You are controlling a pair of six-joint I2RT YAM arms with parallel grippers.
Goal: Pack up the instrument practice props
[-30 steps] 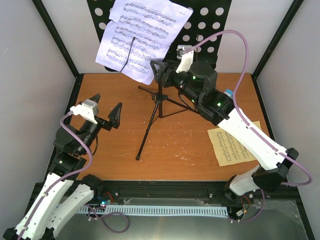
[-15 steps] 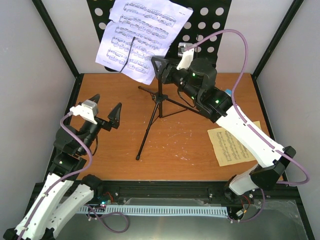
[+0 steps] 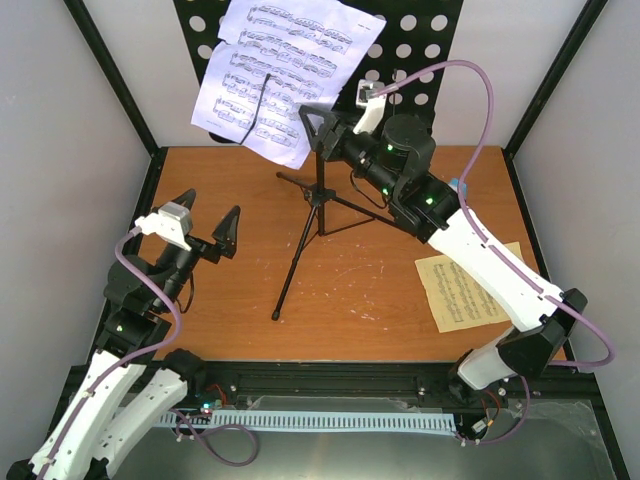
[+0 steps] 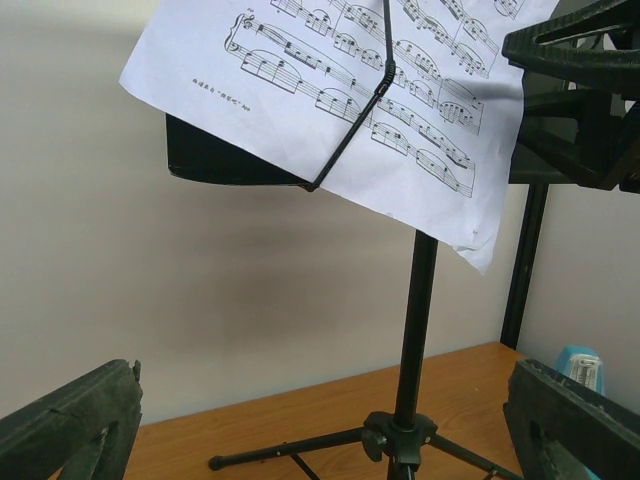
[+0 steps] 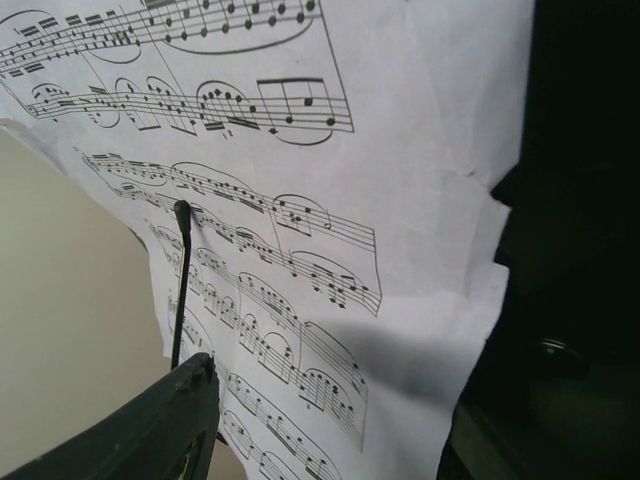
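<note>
Straddling the lower corner of the white sheet-music page (image 3: 280, 80) on the music stand (image 3: 300, 245), the right gripper (image 3: 318, 128) stands half-open, gripping nothing. The left gripper (image 3: 208, 215) gapes empty near the table's (image 3: 360, 300) left edge.

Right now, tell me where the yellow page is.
Top view: the yellow page lies flat on the table, right side, partly under the right arm, right of the stand.

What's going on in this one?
The right tool is up at the lower corner of the white sheet music on the black music stand, jaws apart, nothing gripped yet. The left tool hovers open over the table. A yellow page lies on the table.
</note>
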